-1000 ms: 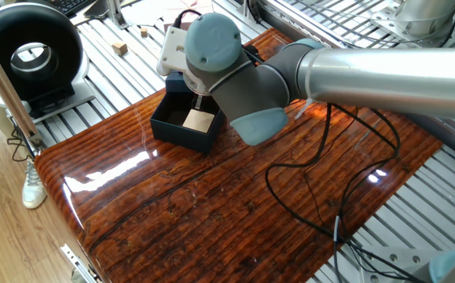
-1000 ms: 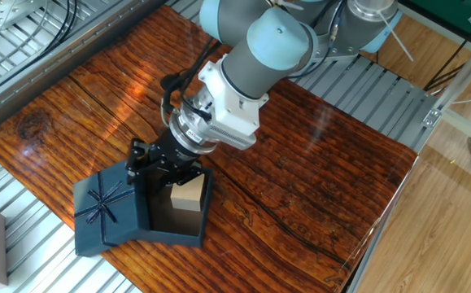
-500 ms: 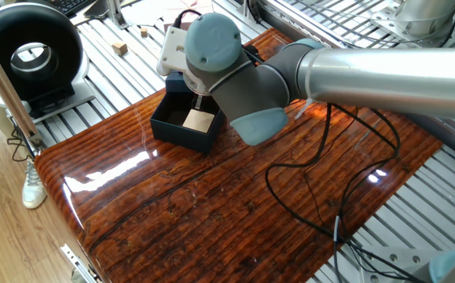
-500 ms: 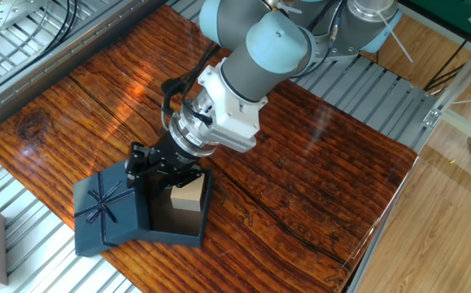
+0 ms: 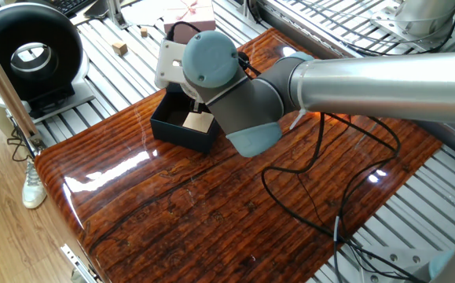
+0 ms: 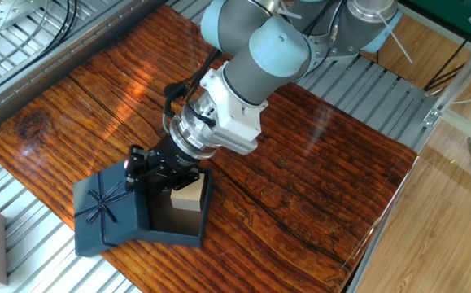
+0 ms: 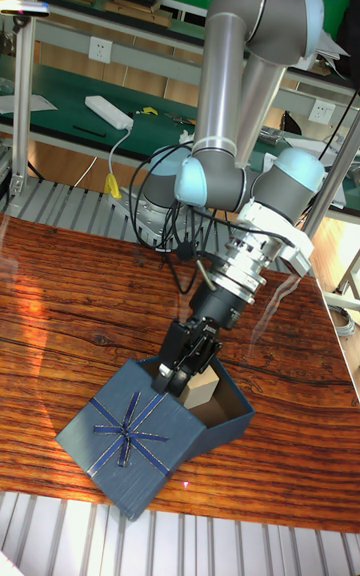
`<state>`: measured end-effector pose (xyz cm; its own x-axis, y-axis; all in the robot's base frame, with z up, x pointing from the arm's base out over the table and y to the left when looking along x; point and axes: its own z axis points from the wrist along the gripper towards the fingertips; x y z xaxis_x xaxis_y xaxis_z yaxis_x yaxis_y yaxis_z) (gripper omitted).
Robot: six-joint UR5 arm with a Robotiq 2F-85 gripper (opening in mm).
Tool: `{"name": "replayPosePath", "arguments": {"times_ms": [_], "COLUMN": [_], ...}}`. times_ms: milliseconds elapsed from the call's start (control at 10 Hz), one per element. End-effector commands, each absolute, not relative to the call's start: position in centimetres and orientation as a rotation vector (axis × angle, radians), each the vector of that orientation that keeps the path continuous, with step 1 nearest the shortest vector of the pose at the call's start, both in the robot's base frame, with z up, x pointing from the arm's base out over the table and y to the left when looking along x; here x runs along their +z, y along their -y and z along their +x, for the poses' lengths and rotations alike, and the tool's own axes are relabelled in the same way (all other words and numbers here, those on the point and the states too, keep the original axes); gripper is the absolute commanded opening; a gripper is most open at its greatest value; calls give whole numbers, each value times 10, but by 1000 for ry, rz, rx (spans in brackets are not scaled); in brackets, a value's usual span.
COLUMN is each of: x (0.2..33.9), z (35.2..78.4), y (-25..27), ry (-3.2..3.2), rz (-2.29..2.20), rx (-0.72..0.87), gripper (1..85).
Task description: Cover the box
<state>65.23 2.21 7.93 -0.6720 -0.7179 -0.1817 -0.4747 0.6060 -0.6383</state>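
Where the glossy counter [image 6: 300,187] shows its dark reddish wood grain with bright glare streaks, the box [image 6: 188,230] sits toward the lower left of the other fixed view — a small square of matte navy cardboard, open-topped, with a tan block-like pad [image 6: 188,195] inside. Its lid [image 6: 109,213], the same navy with a thin ribbon bow crossing the top, lies tilted against the box's left side, overlapping the rim. The black gripper [image 6: 160,169] hangs at the seam between lid and box; whether the jaws are spread or pinching the lid's edge cannot be told. Ribbed metal slats [image 6: 365,89] border the counter — in one fixed view a round black device [image 5: 27,51] stands at upper left, and a pale pink gift box [image 5: 192,9] at top centre.
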Motion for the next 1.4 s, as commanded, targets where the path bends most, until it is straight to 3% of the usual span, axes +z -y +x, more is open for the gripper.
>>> {"name": "replayPosePath", "arguments": {"times_ms": [0, 800, 1300], "x": [79, 91, 89], "z": [653, 645, 652], "y": [-19, -12, -14], "ry": [-2411, -2436, -2413], "rz": [-939, -901, -907], "rx": [-783, -828, -824], "gripper": [423, 303, 333]}}
